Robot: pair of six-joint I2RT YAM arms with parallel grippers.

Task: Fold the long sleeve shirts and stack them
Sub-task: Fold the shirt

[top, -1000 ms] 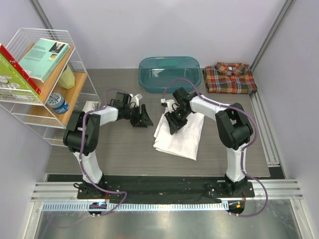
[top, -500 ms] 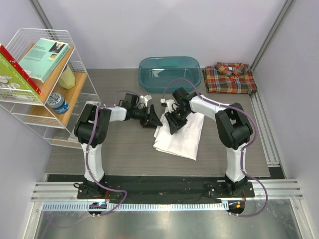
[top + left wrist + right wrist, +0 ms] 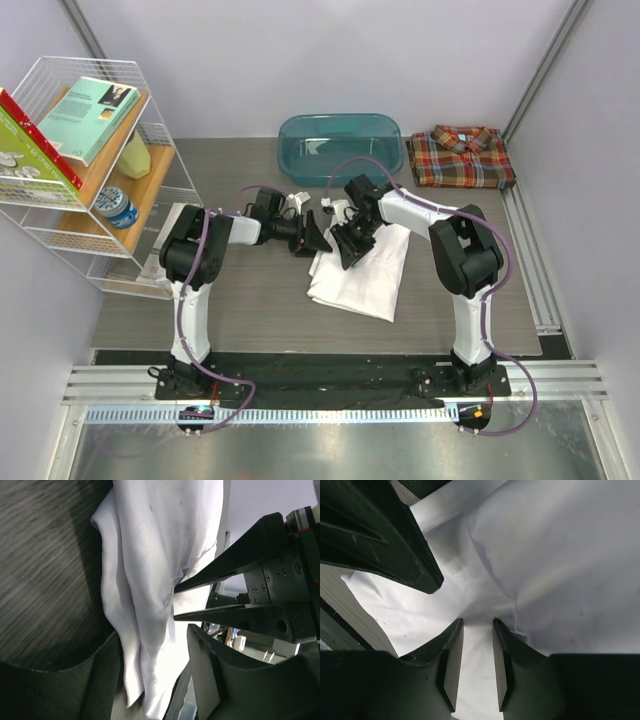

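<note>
Step in hand: folding the white shirt (image 3: pixel 362 272), which lies part-folded at the centre of the table (image 3: pixel 250 300); the plaid shirt (image 3: pixel 460 157) lies already folded, well apart toward 1 o'clock. Both grippers meet at the white shirt's 11 o'clock corner. Right gripper (image 3: pixel 473 626): jaws narrowed to a slim gap, resting on the white cloth, which lies unpinched between them. Left gripper (image 3: pixel 152 647): jaws spread, the shirt's edge lying loose between them, not clamped. Judgement: the next move calls for the left jaws to close on that edge as the right jaws open.
</note>
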